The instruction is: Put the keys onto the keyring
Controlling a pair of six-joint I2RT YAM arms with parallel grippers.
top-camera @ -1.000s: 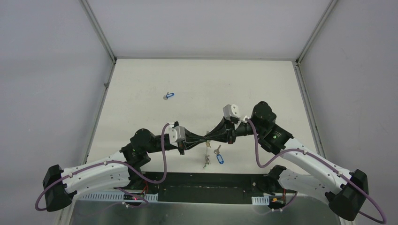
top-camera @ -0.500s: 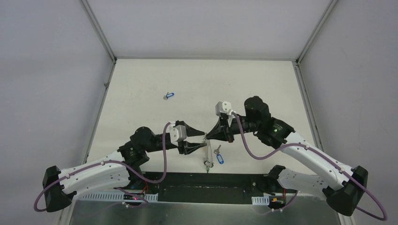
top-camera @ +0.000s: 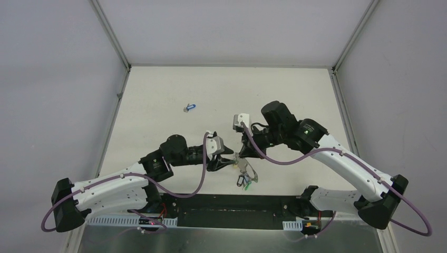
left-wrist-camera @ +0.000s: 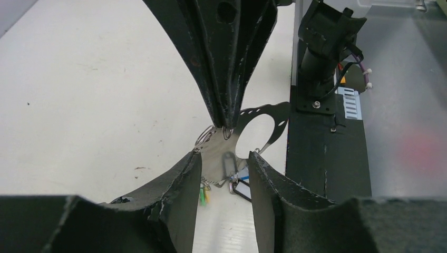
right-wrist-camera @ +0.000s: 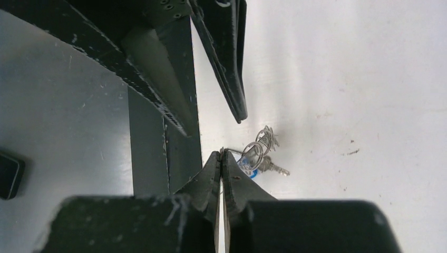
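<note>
A large, thin, grey metal loop, the keyring (left-wrist-camera: 262, 110), is held up at a tilt over the white table (top-camera: 158, 132). The right claw (left-wrist-camera: 224, 126) is seen closed, and its two black fingertips are pressed together on the upper rim of the keyring, where two small wire split rings are also threaded. In the right wrist view a thin wire is seen coming out from between those shut tips.

The left claw (top-camera: 227, 162) is found just to the left of the keyring and level with it. Its jaws are parted and nothing is gripped between them. In the left wrist view the lower part of the keyring is framed between its two dark padded fingers (left-wrist-camera: 179, 190); whether either pad touches the metal cannot be told.

Several tiny silver keys (top-camera: 243, 182) with blue and green plastic tags are bunched just beneath the keyring, at its lower rim. Whether they hang free or rest on the table cannot be told.

One more small silver key with a blue tag, the loose key (top-camera: 190, 107), is seen lying flat on the table well beyond the keyring and to its left, apart from both claws. A black strip (top-camera: 237, 203) along the table's edge is seen on the near side of the keyring, close to the bunched keys
</note>
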